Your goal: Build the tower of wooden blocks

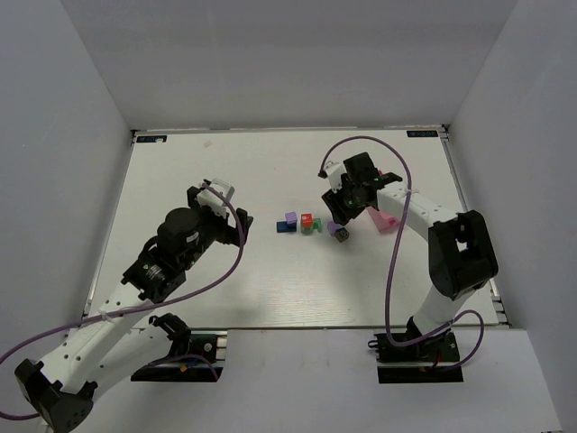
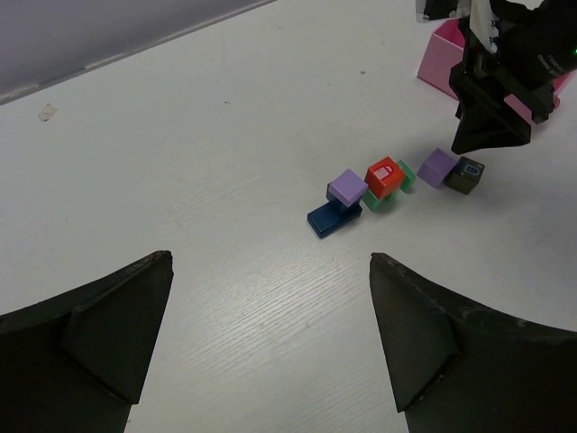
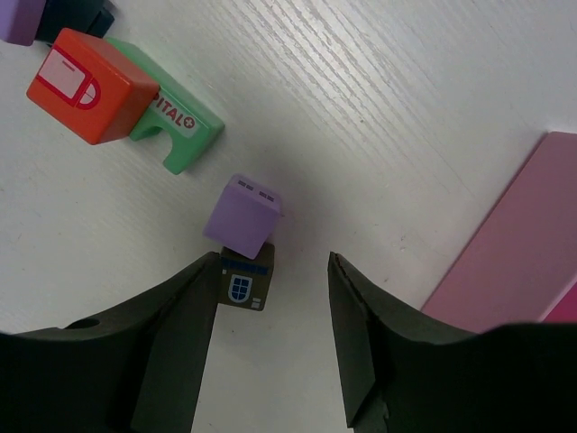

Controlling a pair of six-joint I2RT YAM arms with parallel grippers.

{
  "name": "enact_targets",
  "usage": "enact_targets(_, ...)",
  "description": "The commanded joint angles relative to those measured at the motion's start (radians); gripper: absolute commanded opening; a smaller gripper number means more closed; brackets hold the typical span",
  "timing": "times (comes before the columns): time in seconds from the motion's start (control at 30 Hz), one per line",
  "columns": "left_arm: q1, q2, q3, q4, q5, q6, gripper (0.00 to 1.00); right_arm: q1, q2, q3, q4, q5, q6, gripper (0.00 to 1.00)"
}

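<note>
You are hovering the right end effector (image 3: 273, 269), spread, over the dark grey block (image 3: 245, 281), probably lining up a pick; the left end effector (image 2: 270, 263) is idling, spread.

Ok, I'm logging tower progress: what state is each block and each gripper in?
Left gripper: open, empty.
Right gripper: open, over the dark grey block.
Dark grey block: on the table, ungrasped.
Right purple block: on the table, beside the dark grey block.
Red-orange block: stacked on the green block.
Green block: on the table, under red-orange.
Left purple block: stacked on the blue block.
Blue block: on the table.
</note>
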Motion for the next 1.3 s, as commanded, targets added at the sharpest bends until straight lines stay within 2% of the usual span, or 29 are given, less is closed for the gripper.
enact_targets(0.0, 0.002, 0.003, -0.010, 0.025, -0.052, -0.017, 1.00, 0.015, 0.002, 0.037, 0.041, 0.036, 0.038, 0.57)
enact_targets(1.1, 0.002, 0.057, -0.010, 0.034, -0.015, -0.008, 1.00, 0.056, 0.086, 0.025, 0.042, 0.013, 0.093, 0.60)
enact_targets(1.27, 0.002, 0.057, -0.010, 0.034, 0.003, -0.007, 1.00, 0.055, 0.100, 0.025, 0.038, 0.021, 0.097, 0.56)
